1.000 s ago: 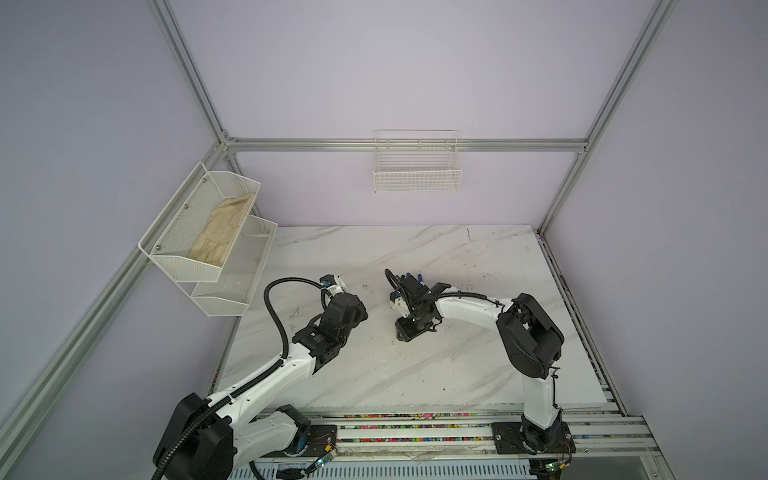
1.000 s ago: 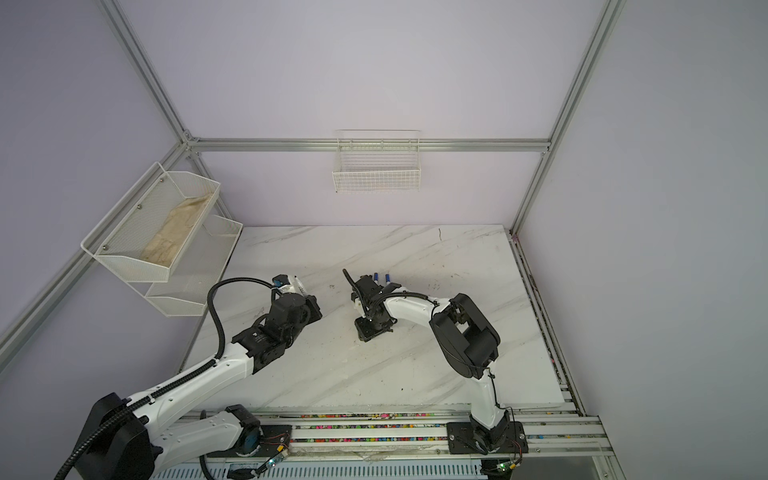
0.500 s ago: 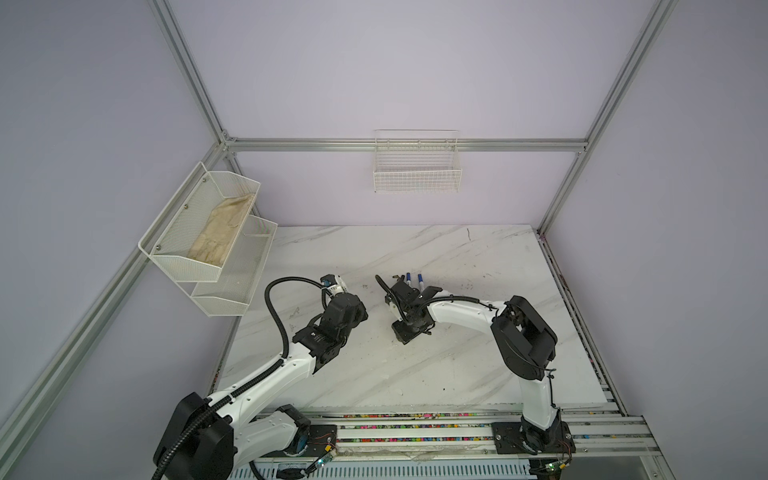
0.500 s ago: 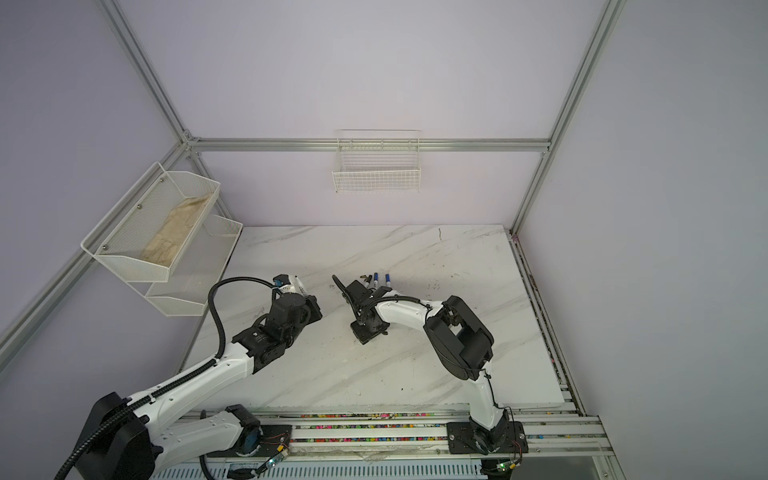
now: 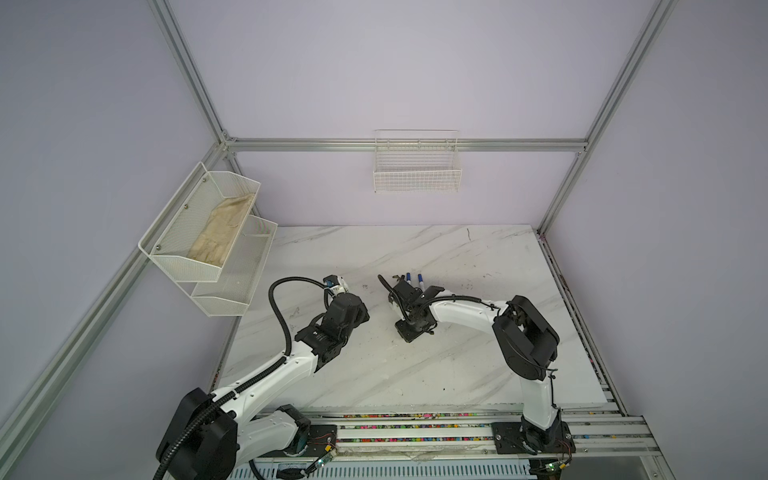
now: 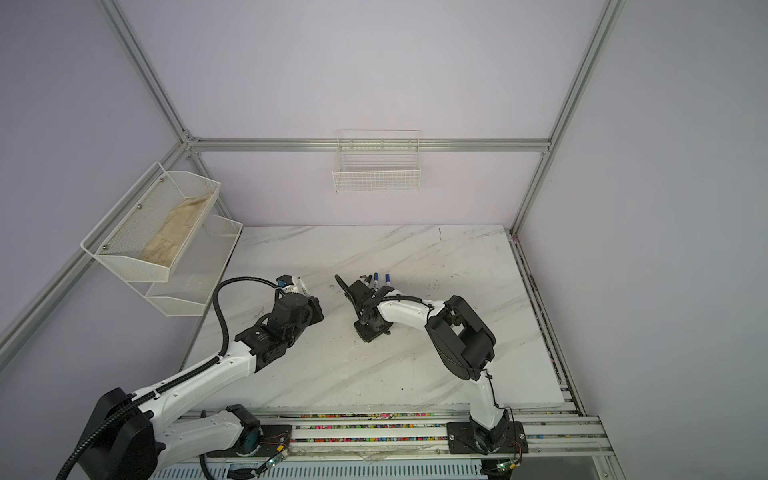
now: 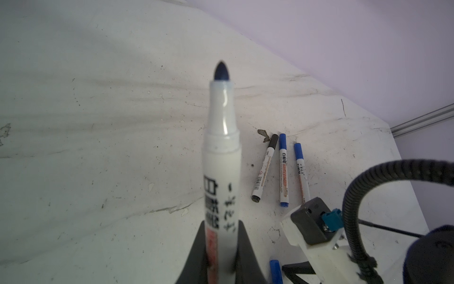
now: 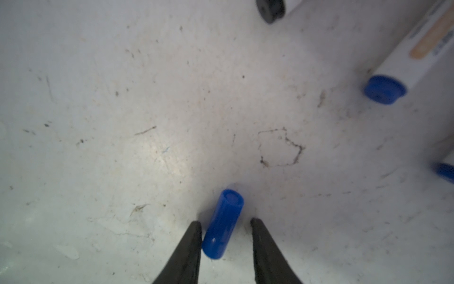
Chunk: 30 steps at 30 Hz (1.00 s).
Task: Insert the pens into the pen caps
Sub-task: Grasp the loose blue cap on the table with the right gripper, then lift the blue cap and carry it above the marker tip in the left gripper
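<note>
Three of the four pens look finished. In the left wrist view a black-capped pen [image 7: 264,169], a blue-capped pen [image 7: 283,172] and a second blue-capped pen [image 7: 301,172] lie side by side on the marble surface [image 7: 98,147], each with its cap seated over one end. The fourth is the uncapped pen [image 7: 221,157]. The left end effector [image 7: 222,223] is closed on its white barrel and holds it above the surface, with the dark blue tip pointing away from the jaws. Its partner, the blue cap [image 8: 227,209], lies on its side on the surface, near the butt ends of the finished pens. The right end effector [image 8: 225,221] is down over the blue cap with its jaws astride it. One finger touches the cap's side and the other stands off with a visible gap, so the jaws are open and nothing is gripped yet. By my reading the task is about three quarters done. The cap has to be pinched and lifted, its open mouth turned toward the pen tip, and the two pressed together. Which end of the cap is open I cannot tell from here.
</note>
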Motion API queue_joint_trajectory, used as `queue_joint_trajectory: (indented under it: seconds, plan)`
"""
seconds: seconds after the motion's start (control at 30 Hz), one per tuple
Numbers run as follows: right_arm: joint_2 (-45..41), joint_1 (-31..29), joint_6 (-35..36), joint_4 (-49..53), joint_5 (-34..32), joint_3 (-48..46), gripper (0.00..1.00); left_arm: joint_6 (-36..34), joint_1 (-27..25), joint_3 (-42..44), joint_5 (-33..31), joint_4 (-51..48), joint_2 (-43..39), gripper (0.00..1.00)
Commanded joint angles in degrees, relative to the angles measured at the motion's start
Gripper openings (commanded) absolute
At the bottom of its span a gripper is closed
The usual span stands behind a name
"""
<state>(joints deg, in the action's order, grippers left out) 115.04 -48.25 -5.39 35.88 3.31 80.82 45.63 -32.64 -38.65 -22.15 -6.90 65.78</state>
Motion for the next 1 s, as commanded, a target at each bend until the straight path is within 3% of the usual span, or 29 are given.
queue_joint_trajectory:
  seconds: [0.0, 0.4, 0.57, 0.7, 0.97]
  plan:
    - [2.33, 0.28, 0.21, 1.22, 0.27, 0.4, 0.31, -2.11, 0.21, 0.6, 2.27, 2.67, -0.66, 0.0]
    - [4.51, 0.29, 0.94, 1.06, 0.03, 1.73, 0.24, -3.56, 0.21, -0.08, 4.83, 2.02, 0.05, 0.0]
    - [2.23, 1.1, 0.61, -0.68, 0.77, 2.01, 0.08, -5.48, 0.21, -0.89, 7.44, 2.32, 0.79, 0.0]
    - [-6.39, 5.58, -0.73, -8.41, 7.28, 0.27, 0.02, -8.81, -0.08, -1.94, 12.3, 3.88, 1.89, 0.0]
    - [-29.78, 15.47, -10.94, -38.54, 21.56, -14.12, 0.0, -21.38, -5.04, -7.36, 25.79, 7.47, 7.26, 0.0]
